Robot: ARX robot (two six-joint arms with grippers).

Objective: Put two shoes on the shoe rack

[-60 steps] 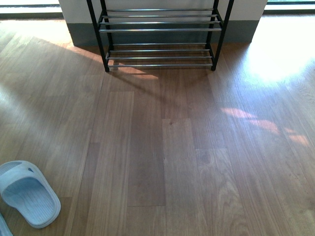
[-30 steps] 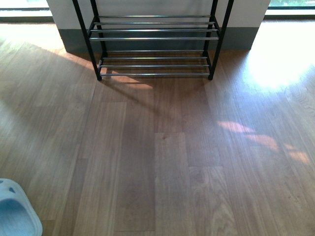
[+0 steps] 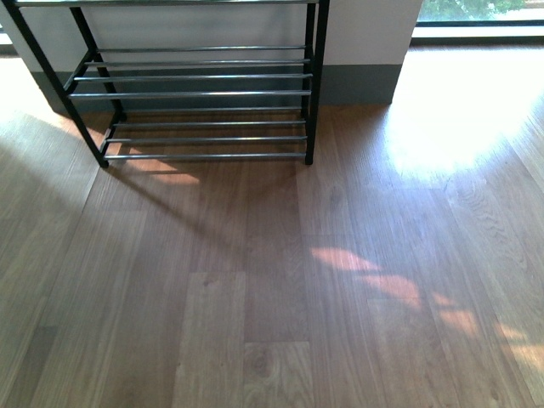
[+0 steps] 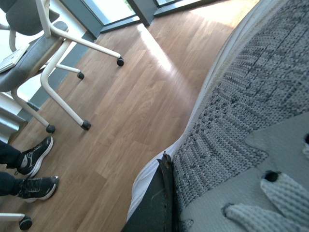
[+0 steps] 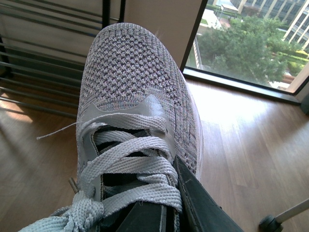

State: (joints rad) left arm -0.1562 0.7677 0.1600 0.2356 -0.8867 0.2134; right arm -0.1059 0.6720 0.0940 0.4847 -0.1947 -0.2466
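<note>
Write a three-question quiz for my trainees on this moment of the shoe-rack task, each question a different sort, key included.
1. True or false: a shoe already rests on the visible rods of the shoe rack.
2. In the right wrist view, the toe of the grey sneaker points toward: A) the rack B) a table C) a slipper.
3. Fill in: the left wrist view shows the other grey sneaker above a wooden floor, with a wheeled ____ standing beyond it.
Key: 1 false; 2 A; 3 chair.
</note>
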